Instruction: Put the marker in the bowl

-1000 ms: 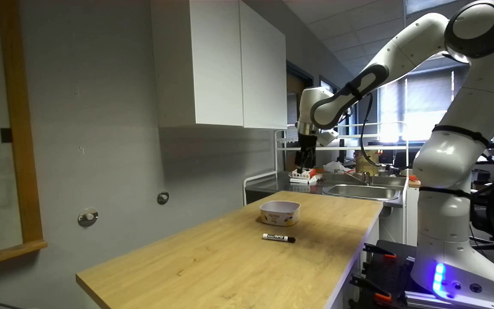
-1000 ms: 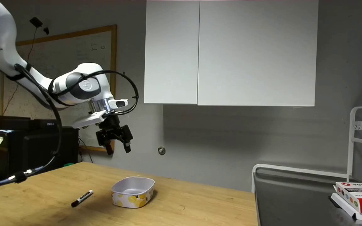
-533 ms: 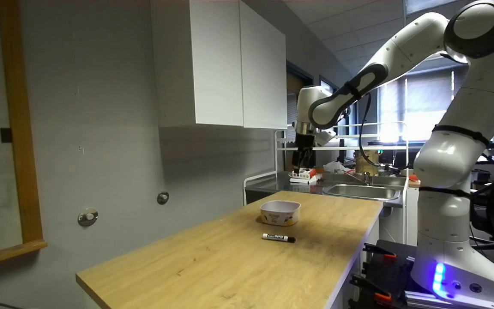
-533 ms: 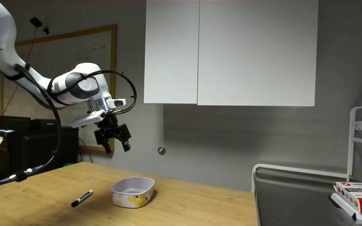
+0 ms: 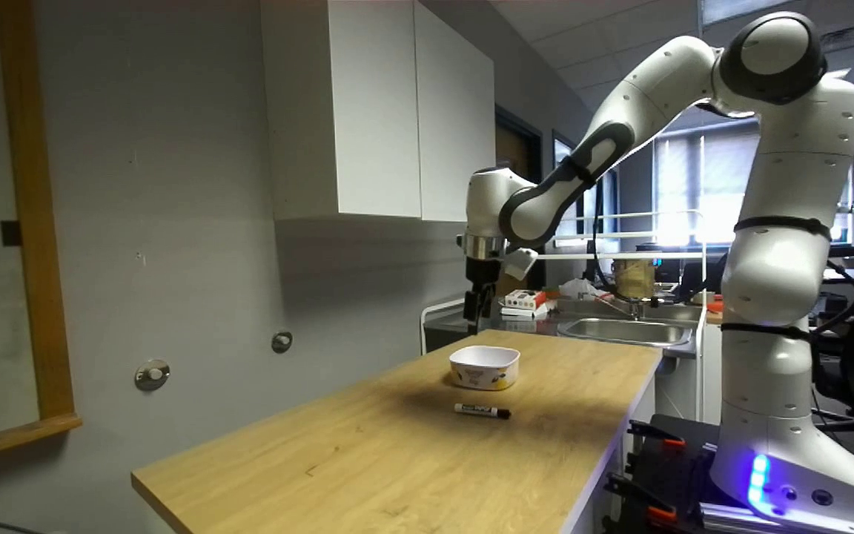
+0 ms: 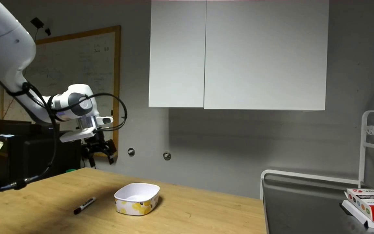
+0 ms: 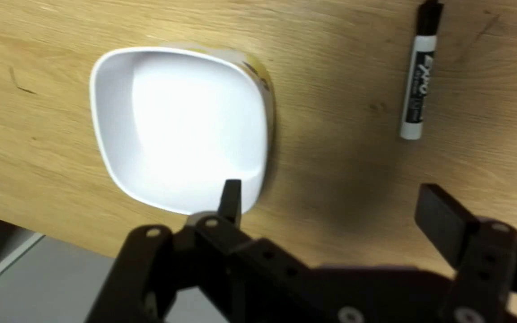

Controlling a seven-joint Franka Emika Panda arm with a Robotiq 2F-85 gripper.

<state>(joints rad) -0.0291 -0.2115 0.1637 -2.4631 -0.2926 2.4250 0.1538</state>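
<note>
Marker (image 7: 418,85) is laid flat on the desk (image 5: 368,460), roughly parallel to the end edge nearest the sink (image 5: 623,331), its black cap turned toward the edge beside which the arm (image 5: 653,89) is mounted, its white tail toward the edge along the wall (image 5: 197,319). Near it, with a strip of desk between, the bowl (image 7: 195,121) is set upright, closer to that end edge; its outside is printed with yellow. Both are placed well apart from the corner (image 5: 147,476) shown at lower left in an exterior view. Above the desk the hand (image 7: 332,197) is held with its fingers (image 7: 230,197) spread wide, bare desk being seen between them; in the wrist view part of the bowl's rim is covered by one finger. Past the end edge a red-and-white box (image 6: 373,202) is carried by a grey counter (image 6: 300,211), and above the wall-side edge a white cupboard (image 6: 265,55) is hung.
</note>
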